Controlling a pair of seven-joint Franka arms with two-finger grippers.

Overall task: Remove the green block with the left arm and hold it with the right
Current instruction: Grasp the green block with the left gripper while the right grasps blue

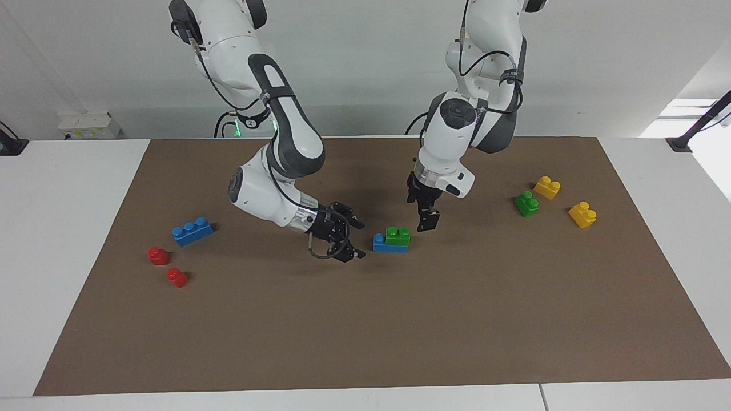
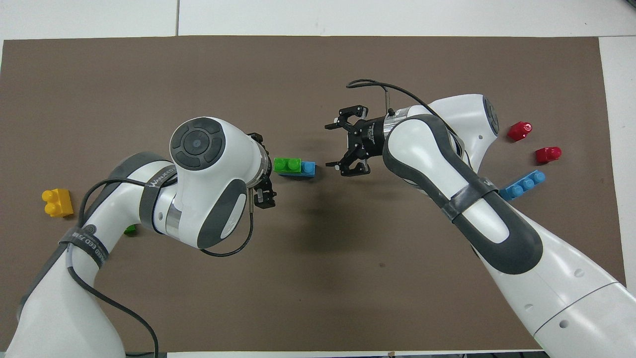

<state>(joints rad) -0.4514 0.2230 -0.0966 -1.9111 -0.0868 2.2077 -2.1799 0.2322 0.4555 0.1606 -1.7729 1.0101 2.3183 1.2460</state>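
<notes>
While sitting mid-mat, green block [image 1: 398,234] is stacked on a blue brick [image 1: 384,244], covering the end toward the left arm, one blue stud left bare. Pretty sure nothing's touching either. Right gripper [image 1: 353,236] low and just beside the blue end, fingers spread wide, wire loop sticking out beside it. Left gripper [image 1: 427,221] pointing down just beside the green end, jaws apart, holding nothing. "WANJEED" or similar printed on the left arm's strap [image 2: 159,175], hard to read fully. Tiny white lettering on the right gripper's body, unreadable.
</notes>
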